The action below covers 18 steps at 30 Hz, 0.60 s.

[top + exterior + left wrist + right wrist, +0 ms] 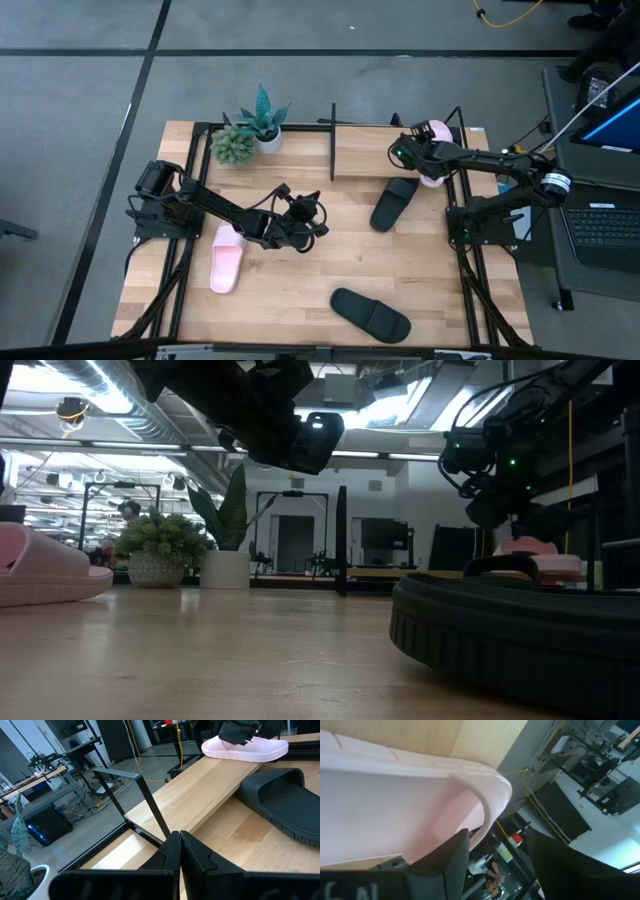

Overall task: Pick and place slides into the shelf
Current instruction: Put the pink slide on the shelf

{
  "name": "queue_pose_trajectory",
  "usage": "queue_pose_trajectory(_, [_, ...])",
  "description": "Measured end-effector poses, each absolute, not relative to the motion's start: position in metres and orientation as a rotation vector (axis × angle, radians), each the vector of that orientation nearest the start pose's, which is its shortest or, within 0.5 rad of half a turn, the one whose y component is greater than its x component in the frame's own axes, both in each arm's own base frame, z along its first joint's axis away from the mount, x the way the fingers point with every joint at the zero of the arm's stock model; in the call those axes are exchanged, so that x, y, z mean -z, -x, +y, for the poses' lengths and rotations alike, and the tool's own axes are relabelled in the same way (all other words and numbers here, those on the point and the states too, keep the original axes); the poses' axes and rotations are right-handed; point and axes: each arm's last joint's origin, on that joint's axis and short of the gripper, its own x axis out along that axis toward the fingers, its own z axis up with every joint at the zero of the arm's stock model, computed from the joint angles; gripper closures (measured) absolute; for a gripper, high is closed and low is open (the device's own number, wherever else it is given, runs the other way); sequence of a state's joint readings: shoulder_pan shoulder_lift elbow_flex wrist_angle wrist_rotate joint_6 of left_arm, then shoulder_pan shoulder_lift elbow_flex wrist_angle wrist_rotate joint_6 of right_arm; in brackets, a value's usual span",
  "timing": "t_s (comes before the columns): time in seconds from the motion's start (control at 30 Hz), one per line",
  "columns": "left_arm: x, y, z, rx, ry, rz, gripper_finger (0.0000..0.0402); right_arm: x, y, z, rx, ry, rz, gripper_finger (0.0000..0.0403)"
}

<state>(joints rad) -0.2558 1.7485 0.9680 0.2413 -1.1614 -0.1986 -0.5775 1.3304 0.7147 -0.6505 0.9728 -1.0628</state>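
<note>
**Right jaws at pink slide on shelf; three slides on the counter**

The right gripper [428,150] sits at the upper right of the high view, over the right end of the shelf [350,150]. A pale pink slide [436,160] lies on the shelf board there. In the right wrist view the two fingers stand apart, one on each side of the slide's edge [420,785]; whether they touch it cannot be told.

The left gripper [318,222] hangs over the counter [420,270] centre. Its jaws are pressed together with nothing between them, as the left wrist view shows [180,852].

Open room and edges:
- The shelf board is bare from its left end to the pink slide.
- One black slide [394,203] lies just in front of the shelf, right of centre, near the right gripper.
- A second black slide [371,314] lies close to the counter's lower edge, well apart from both arms.
- The second pink slide [227,258] lies at left, partly beneath the left arm.
- Two potted plants [250,135] occupy the upper left corner, beside the shelf's left end.

Hidden or cut off: in the low view the near black slide [520,635] fills the lower right and blocks the counter behind it; the pink slide at left [40,570] is cut by the frame edge.
</note>
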Motion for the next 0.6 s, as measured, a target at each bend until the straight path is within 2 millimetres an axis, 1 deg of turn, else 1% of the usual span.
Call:
queue_pose_trajectory(0.23, [-0.193,-0.346,-0.063,-0.914,-0.194,0.339,0.0401,-0.186,-0.166,-0.128,0.483,0.932,1.970,0.0202])
queue_pose_trajectory(0.33, [-0.193,-0.346,-0.063,-0.912,-0.204,0.344,0.0401,-0.191,-0.169,-0.124,0.523,0.903,1.948,0.0202])
queue_pose_trajectory(0.5, [-0.193,-0.346,-0.063,-0.912,-0.205,0.344,0.0401,-0.208,-0.178,-0.118,0.581,0.874,1.893,0.0202])
queue_pose_trajectory(0.6, [-0.193,-0.346,-0.064,-0.908,-0.205,0.344,0.0401,-0.225,-0.186,-0.114,0.639,0.820,1.814,0.0202])
